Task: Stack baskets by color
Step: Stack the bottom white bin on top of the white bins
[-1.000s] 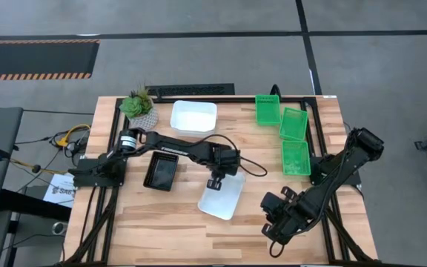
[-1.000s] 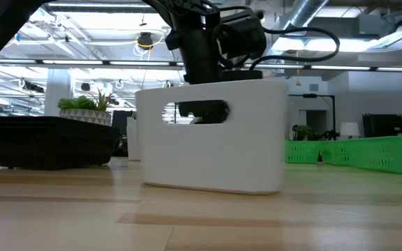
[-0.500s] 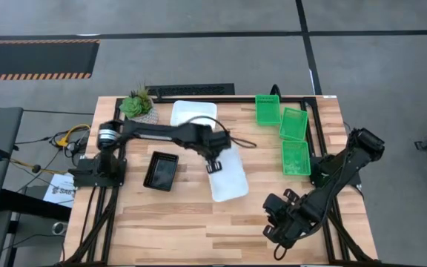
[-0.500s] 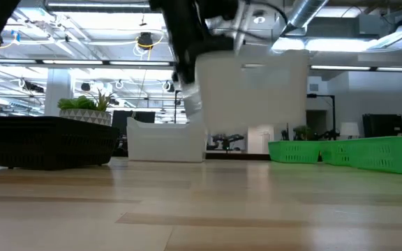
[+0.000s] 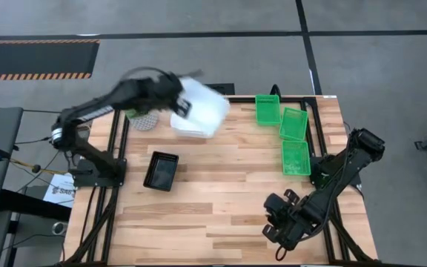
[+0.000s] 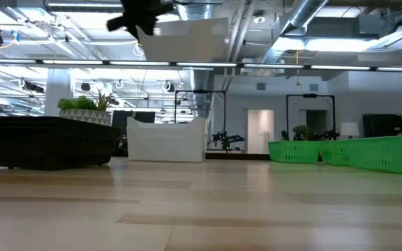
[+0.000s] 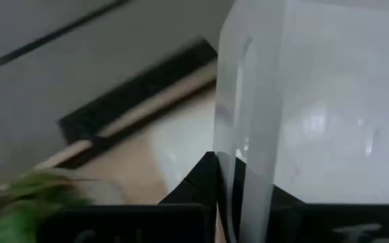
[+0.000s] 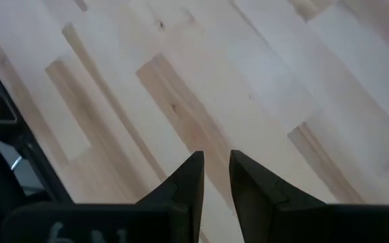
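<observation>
**A:** Where is the left pincer (image 5: 186, 108)?

**B:** Up in the air over the far edge of the bench (image 5: 221, 215), clenched on the rim of a white basket (image 5: 202, 110). The wrist view shows the dark fingers (image 7: 211, 182) pinching the basket's wall (image 7: 302, 121), which fills most of that picture. From table height the carried basket (image 6: 187, 38) hangs high, well clear of the wood.

**A:** And what lies under it?

**B:** A second white basket (image 5: 187, 127) rests on the bench right below, partly covered from above by the lifted one. In the low view it sits alone on the wood (image 6: 166, 139), with clear air between it and the carried one.

**A:** The other colours?

**B:** A black basket (image 5: 161, 170) lies on the left half of the bench, nearer the front than the white one and apart from it. Three green baskets sit on the far right side: one (image 5: 267, 109) at the back edge, one (image 5: 293, 124) just beside it, and one (image 5: 296, 157) a little closer to the front. None of the green ones is stacked on another.

**A:** Anything else near the left arm?

**B:** A potted plant (image 5: 141, 117) at the far left corner, mostly hidden by the arm.

**A:** What about the right pincer (image 5: 276, 222)?

**B:** It is low over the front right part of the bench, well apart from every basket. Its fingers (image 8: 188, 182) stand slightly parted with only bare wood between them; it grips nothing.
</observation>
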Controlling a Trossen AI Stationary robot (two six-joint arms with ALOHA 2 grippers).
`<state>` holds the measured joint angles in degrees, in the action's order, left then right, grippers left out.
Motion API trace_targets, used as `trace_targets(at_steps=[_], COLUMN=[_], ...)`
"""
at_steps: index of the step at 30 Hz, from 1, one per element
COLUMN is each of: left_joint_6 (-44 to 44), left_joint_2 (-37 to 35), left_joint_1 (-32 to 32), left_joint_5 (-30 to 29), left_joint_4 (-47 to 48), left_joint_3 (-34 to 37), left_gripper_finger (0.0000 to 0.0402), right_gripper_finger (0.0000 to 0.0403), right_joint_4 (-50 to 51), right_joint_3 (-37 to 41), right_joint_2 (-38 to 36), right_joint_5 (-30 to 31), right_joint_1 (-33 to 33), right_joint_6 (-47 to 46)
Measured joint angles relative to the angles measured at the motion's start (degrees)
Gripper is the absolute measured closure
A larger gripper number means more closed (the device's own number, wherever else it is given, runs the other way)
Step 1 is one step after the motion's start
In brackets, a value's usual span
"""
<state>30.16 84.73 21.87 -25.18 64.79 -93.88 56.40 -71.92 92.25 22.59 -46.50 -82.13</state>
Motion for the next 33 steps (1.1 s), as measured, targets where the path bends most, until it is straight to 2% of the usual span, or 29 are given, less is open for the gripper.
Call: trace_targets(at_steps=[4, 8, 12, 25, 33], left_joint_6=[4.13, 6.11, 8.07, 13.97, 15.1], left_joint_2=[-3.22, -2.99, -2.03, -2.12, -2.1], left_joint_1=[6.83, 12.64, 15.69, 16.12, 14.49], left_joint_5=[-0.42, 5.69, 7.33, 14.54, 14.91], left_joint_4=[0.03, 0.36, -1.11, -18.03, -21.44], left_joint_3=[0.01, 0.42, 3.44, 23.03, 29.22], left_gripper_finger=[0.0401, 0.0401, 0.0401, 0.0401, 0.0401], right_gripper_finger=[0.0305, 0.0305, 0.0305, 0.0305, 0.0305], right_joint_4=[-0.08, -0.13, -0.28, 0.03, -0.1], right_joint_3=[0.0, 0.0, 0.0, 0.04, 0.04], right_joint_2=[0.0, 0.0, 0.0, 0.0, 0.0], right_joint_5=[1.8, 1.88, 2.04, 4.53, 4.55], right_joint_1=[0.09, 0.46, 0.5, 0.5, 0.5], right_joint_6=[0.04, 0.04, 0.04, 0.22, 0.94])
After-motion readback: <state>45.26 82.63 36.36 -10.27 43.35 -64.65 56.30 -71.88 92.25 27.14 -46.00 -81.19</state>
